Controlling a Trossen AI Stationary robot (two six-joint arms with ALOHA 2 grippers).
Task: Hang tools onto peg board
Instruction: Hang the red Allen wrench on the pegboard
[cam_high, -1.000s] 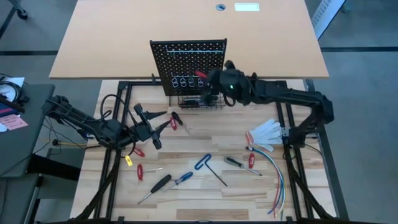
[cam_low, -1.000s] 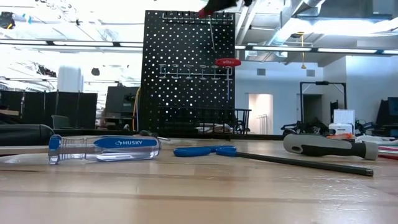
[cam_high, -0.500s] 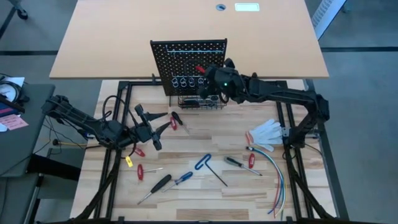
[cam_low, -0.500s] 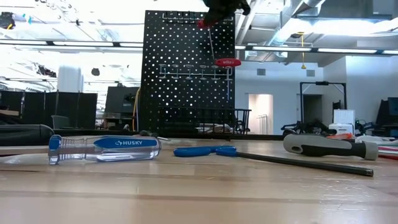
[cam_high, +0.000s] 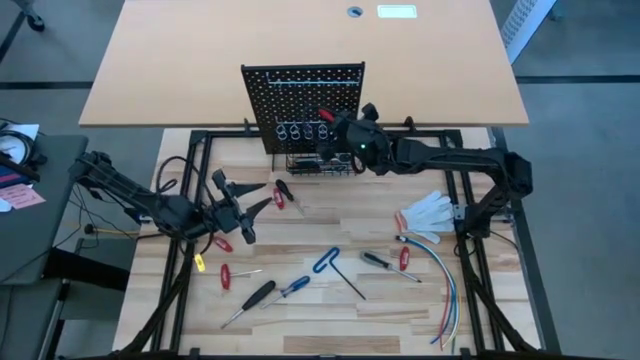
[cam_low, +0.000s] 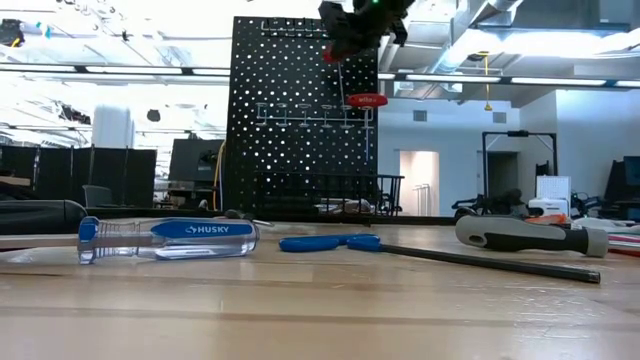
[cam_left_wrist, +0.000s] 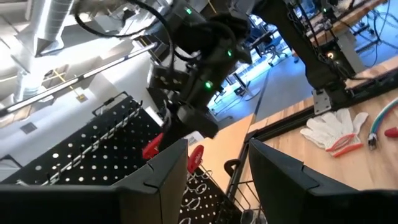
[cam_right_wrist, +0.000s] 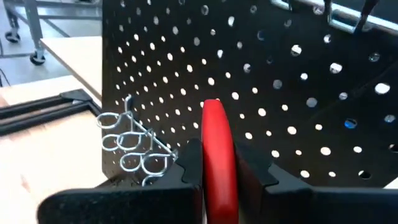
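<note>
The peg board (cam_high: 303, 98) stands upright at the table's far side, with ring holders (cam_right_wrist: 134, 146) and a wire basket (cam_high: 322, 162) at its base. One red-handled tool (cam_low: 366, 100) sits in a ring holder. My right gripper (cam_high: 338, 126) is high in front of the board, shut on a red-handled tool (cam_right_wrist: 214, 149). My left gripper (cam_high: 258, 198) hovers open at the table's left, nothing between its fingers (cam_left_wrist: 168, 180). Red-handled tools (cam_high: 283, 194), a blue hex key (cam_high: 330, 262) and several screwdrivers (cam_high: 290, 288) lie flat on the table. My right gripper pinches the tool's red handle (cam_right_wrist: 215, 163) between its two fingers. The handle's free end (cam_right_wrist: 212, 107) sticks out past the fingertips toward the peg board. The fingers come about level from the table's right side. The tool is lifted clear, its thin shaft (cam_low: 342, 80) hanging down in front of the board.
White gloves (cam_high: 425, 213) and a bundle of coloured wires (cam_high: 440, 285) lie at the table's right. A black-handled tool (cam_low: 520, 235) and a blue-handled screwdriver (cam_low: 170, 238) lie near the front. A large tan tabletop (cam_high: 300, 40) stands behind the peg board.
My right gripper has come down in front of the peg board with the red-handled tool and tipped slightly downward; the tool's shaft now hangs lower, closer to the ring holders. The gripper has stayed shut on the handle.
</note>
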